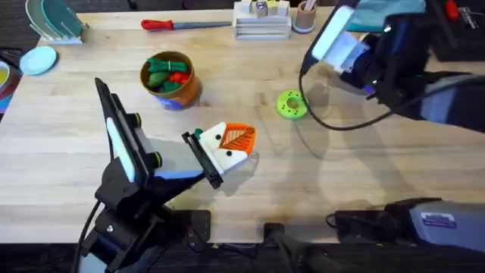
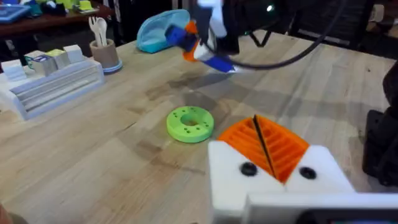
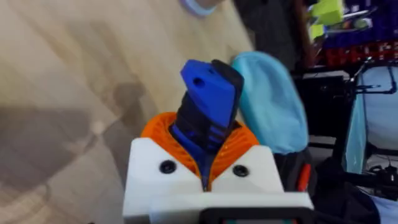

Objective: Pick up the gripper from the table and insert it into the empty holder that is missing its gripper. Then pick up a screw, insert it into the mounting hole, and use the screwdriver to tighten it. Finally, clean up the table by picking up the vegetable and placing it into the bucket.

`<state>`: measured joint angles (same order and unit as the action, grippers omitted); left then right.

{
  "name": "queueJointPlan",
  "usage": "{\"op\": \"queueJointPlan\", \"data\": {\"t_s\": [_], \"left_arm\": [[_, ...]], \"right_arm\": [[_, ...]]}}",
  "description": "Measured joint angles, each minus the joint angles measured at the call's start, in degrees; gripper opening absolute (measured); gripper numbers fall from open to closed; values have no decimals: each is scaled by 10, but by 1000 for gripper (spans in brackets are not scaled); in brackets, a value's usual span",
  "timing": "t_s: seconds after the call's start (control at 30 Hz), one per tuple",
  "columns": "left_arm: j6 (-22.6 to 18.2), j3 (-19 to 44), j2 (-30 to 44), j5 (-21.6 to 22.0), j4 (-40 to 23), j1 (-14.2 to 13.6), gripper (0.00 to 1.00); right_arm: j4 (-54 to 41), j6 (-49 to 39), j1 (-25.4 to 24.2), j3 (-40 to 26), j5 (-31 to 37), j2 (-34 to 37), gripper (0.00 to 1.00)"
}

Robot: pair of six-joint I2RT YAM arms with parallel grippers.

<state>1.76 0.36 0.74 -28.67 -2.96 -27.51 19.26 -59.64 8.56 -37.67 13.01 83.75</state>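
Observation:
My left gripper [image 1: 244,144] [image 2: 258,127] rests low over the table's middle, shut, its two orange ribbed wedges pressed face to face. Each wedge sits in a white holder [image 2: 323,171], and a dark screw head [image 2: 247,168] fills each mounting hole. Raised at the back right, my right gripper [image 1: 337,42] [image 3: 202,134] is shut on the blue screwdriver [image 3: 208,102] [image 2: 205,50], which hangs above the table beyond the green disc. The orange-yellow bucket [image 1: 186,89] stands at the back left of centre with green and red toy vegetables [image 1: 167,74] inside.
A bright green ring disc [image 1: 291,105] [image 2: 190,122] lies right of centre. A red-handled file [image 1: 170,24], a white rack [image 1: 261,24] and a cup [image 1: 305,17] line the far edge. A light blue soft pouch [image 2: 161,28] sits at the back right.

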Motion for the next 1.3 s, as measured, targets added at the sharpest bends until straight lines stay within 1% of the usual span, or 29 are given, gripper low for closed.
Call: {"op": "queueJointPlan", "data": {"t_s": [0.13,0.27,0.5,0.57,0.6,0.67,0.7,0.77,0.8,0.87,0.9,1.07,1.2,1.3], "left_arm": [[0,0,0,0,0,0,9],[0,0,0,0,0,0,9],[0,0,0,0,0,0,9],[0,0,0,0,0,0,9],[0,0,0,0,0,0,9],[0,0,0,0,0,0,9],[0,0,0,0,0,0,9],[0,0,0,0,0,0,9],[0,0,0,0,0,0,9],[0,0,0,0,0,0,9],[0,0,0,0,0,0,9],[0,0,0,0,0,0,9],[0,0,0,0,0,0,9],[0,0,0,0,0,0,9]], "right_arm": [[3,-40,0,0,19,50,21],[2,-68,0,-4,29,77,21],[-77,-90,0,-17,38,87,21],[-98,-87,2,-24,37,86,125],[-107,-87,4,-26,37,85,208],[-121,-85,8,-29,38,83,444],[-123,-86,10,-32,40,82,506],[-136,-85,16,-34,42,80,533],[-137,-85,19,-34,44,80,613],[-135,-87,24,-42,53,73,913],[-139,-87,26,-45,54,70,963],[-148,-76,41,-45,65,69,984],[-152,-18,56,-45,81,67,984],[-162,46,82,-43,100,58,985]]}}
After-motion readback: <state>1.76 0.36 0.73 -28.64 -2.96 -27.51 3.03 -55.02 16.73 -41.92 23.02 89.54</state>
